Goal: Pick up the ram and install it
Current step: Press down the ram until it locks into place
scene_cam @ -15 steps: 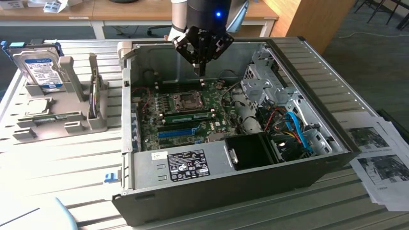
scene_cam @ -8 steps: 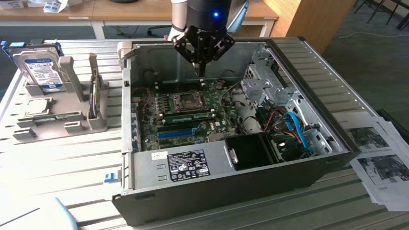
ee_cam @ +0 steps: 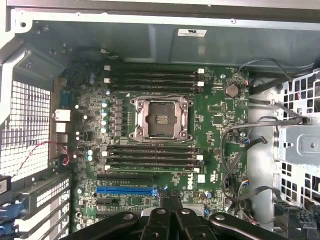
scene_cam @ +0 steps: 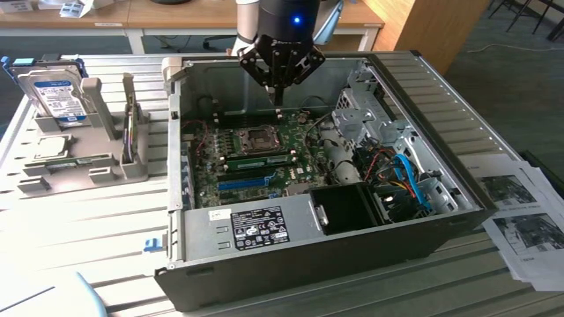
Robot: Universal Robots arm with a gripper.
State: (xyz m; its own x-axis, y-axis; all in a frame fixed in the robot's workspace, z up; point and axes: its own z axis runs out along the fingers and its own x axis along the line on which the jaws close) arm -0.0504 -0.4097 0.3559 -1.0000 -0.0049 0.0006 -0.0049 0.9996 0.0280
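My gripper [scene_cam: 277,100] hangs over the open computer case [scene_cam: 440,139], its fingers shut together with nothing between them. It hovers above the motherboard [scene_cam: 255,148], near the CPU socket [scene_cam: 261,137]. A thin green ram strip [scene_cam: 260,158] sits along a black slot just in front of that socket. Another thin green strip [scene_cam: 75,160] lies in the grey holder [scene_cam: 62,178] on the exterior view's left. In the wrist view the shut gripper [ee_cam: 169,196] is over the blue slot's end, with the CPU socket [ee_cam: 161,119] and the black slots [ee_cam: 152,155] beyond it.
A silver, blue-labelled hard drive [scene_cam: 55,96] stands in the grey holder. The case holds a drive cage [scene_cam: 366,109], a black fan shroud [scene_cam: 348,208] and loose cables [scene_cam: 397,172]. Printed sheets [scene_cam: 520,211] lie on the exterior view's right of the case.
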